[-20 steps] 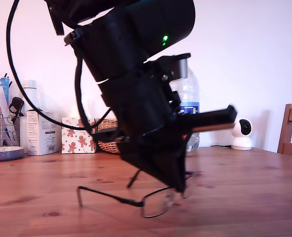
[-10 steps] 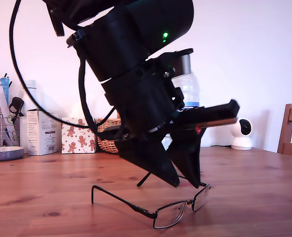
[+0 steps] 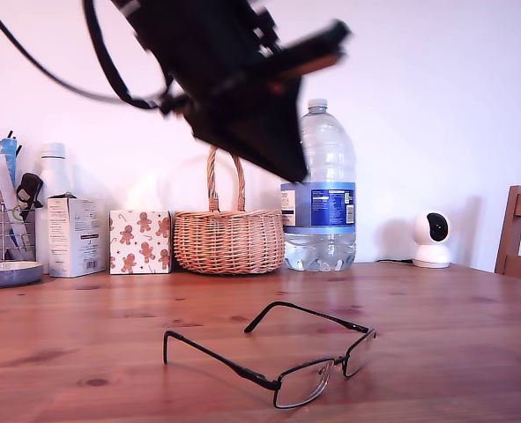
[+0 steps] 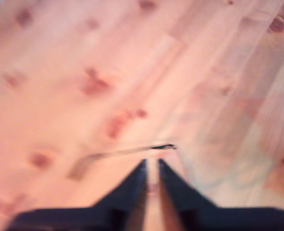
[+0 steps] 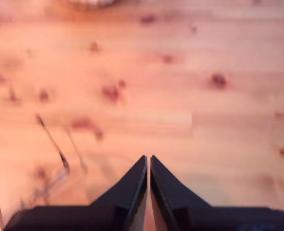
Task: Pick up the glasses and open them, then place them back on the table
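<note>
Glasses (image 3: 282, 361) lie on the surface (image 3: 454, 352) in the lower centre of the exterior view, both temple arms unfolded and the lenses standing on their lower rims. Nothing touches the frame. The pick-up, the opening and the set-down all appear complete, so the step in hand is judged to be the withdrawal of the arm.

One arm (image 3: 234, 79) shows in the upper centre of the exterior view, blurred and well above the frame. The wrist views do not establish whether it is the first or the second arm.

The first tool (image 4: 151, 166) points at bare wood with its jaws almost together, a narrow gap showing between them, and nothing held. A thin dark bar, probably one temple arm, lies just beyond its tips, though the blur prevents certainty. The second tool (image 5: 148, 161) has its jaws pressed together and empty. Thin dark lines near it may be part of the frame.

No further grasp seems required. The next move calls only for a clear retreat, keeping both arms off the frame. Behind stand a wicker basket (image 3: 228, 238) and a water bottle (image 3: 322, 189).
</note>
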